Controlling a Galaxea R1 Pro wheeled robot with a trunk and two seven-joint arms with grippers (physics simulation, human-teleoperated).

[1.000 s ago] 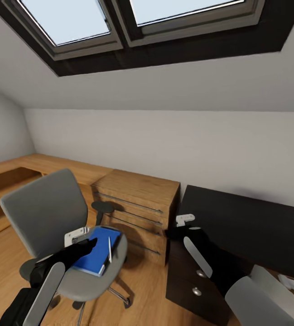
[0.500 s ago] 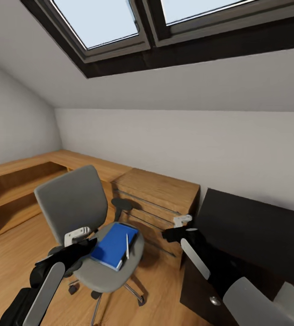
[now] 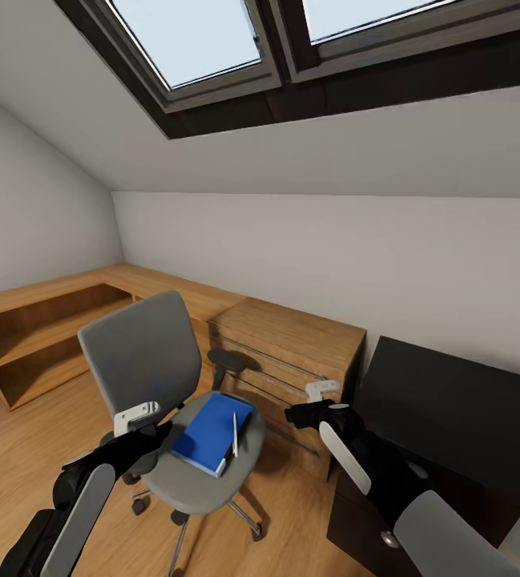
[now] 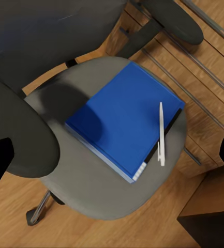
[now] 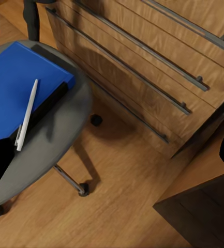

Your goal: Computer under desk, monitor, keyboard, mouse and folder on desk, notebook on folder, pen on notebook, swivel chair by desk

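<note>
The grey swivel chair [image 3: 135, 353] stands on the wooden floor in front of a drawer chest. On its seat [image 4: 91, 191] lies the blue folder [image 3: 207, 431] [image 4: 122, 119] [image 5: 13, 88] with its black spine. The white pen [image 3: 234, 433] [image 4: 161, 134] [image 5: 28, 113] rests on top of it, along the spine side. My left gripper [image 3: 158, 433] [image 4: 112, 155] hovers open by the seat's near left edge, short of the folder. To the right of the chair, my right gripper [image 3: 296, 414] [image 5: 113, 160] is open over the floor in front of the chest, holding nothing.
The wooden drawer chest [image 3: 292, 361] with metal bar handles stands against the back wall. A dark cabinet [image 3: 452, 417] with a round knob sits at the right, close to my right arm. Low wooden shelving [image 3: 35, 336] runs along the left wall. A sloped ceiling with skylights hangs overhead.
The whole view has swung left, so the camera moved; more of the left shelving shows. My left gripper, earlier over the folder, now sits off the folder's left side.
</note>
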